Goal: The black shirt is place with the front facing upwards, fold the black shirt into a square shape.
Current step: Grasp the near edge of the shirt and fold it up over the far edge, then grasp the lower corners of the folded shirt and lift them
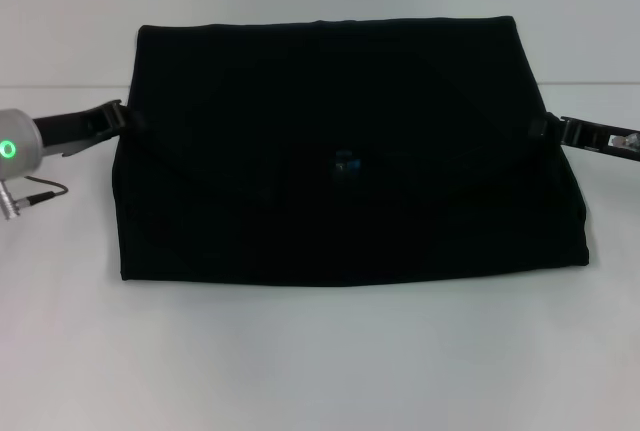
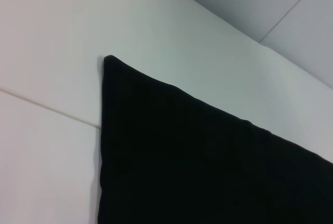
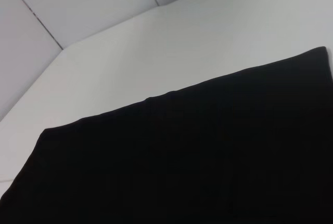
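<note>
Black shirt, part-folded on white tabletop. Left tool, right tool at side edges; both grip it. Advice: move both evenly.

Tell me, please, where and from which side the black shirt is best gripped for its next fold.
Probably at its two short side edges. The black shirt lies flat as a wide rectangle, and the left hand and right hand already sit at those edges, each pinching its edge from outside, low over the white table.
</note>
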Robot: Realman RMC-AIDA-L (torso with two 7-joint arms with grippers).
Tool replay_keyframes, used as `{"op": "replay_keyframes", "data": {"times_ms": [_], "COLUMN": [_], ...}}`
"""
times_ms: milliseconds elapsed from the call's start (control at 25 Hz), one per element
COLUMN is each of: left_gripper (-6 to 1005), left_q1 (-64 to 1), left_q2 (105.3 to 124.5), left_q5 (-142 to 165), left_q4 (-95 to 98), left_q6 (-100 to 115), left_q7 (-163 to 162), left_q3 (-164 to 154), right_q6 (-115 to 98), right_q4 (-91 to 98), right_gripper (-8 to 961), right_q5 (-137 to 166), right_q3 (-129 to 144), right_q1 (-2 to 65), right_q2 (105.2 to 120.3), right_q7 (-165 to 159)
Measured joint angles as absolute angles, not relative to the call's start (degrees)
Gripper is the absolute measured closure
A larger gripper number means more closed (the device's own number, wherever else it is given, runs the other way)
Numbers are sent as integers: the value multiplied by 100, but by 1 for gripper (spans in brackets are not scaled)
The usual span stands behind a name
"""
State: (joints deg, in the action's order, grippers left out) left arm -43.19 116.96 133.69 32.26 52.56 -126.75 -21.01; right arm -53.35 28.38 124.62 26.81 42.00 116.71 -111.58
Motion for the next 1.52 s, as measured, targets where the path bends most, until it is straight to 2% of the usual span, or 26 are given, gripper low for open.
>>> {"op": "replay_keyframes", "data": {"times_ms": [120, 280, 440, 640, 720, 880, 1000, 1120, 1280, 1520], "left_gripper": [835, 831, 677, 454, 356, 273, 212, 150, 30, 47], "left_q1": [-4320, -4299, -4163, -3896, -3774, -3606, -3533, -3495, -3501, -3544], "left_q2": [11802, 11799, 11724, 11501, 11335, 10974, 10830, 10784, 10860, 10988], "left_q5": [13356, 13306, 13297, 13296, 13296, 13340, 13441, 13604, 13666, 13667], "left_q4": [3235, 3164, 3153, 3132, 3110, 2971, 2926, 2923, 2922, 2947], "left_q6": [5127, 5025, 5036, 5522, 6073, 7242, 7593, 7676, 7693, 7597], "left_q7": [-12527, -12476, -12642, -12817, -12854, -12998, -13169, -13316, -13323, -13289], "left_q3": [-2100, -2096, -2059, -2070, -2083, -2110, -2219, -2399, -2641, -2930], "right_q6": [-5343, -5318, -5161, -5650, -6308, -7841, -8576, -8889, -8952, -8929], "right_q4": [2849, 2865, 2881, 2943, 2945, 2946, 2917, 2904, 2898, 2879], "right_gripper": [706, 691, 525, 316, 232, 153, 94, 35, 11, 8], "right_q5": [12459, 12404, 12067, 11350, 11155, 11258, 11520, 11825, 12121, 12267], "right_q3": [2674, 2526, 2457, 2454, 2473, 2556, 2604, 2650, 2686, 2728], "right_q1": [4182, 4089, 3901, 3550, 3408, 3194, 3068, 2982, 2944, 2957], "right_q2": [11683, 11679, 11634, 11539, 11494, 11455, 11540, 11701, 11891, 11940], "right_q7": [-11010, -10977, -10908, -10577, -10063, -8695, -7792, -7089, -6614, -6555]}}
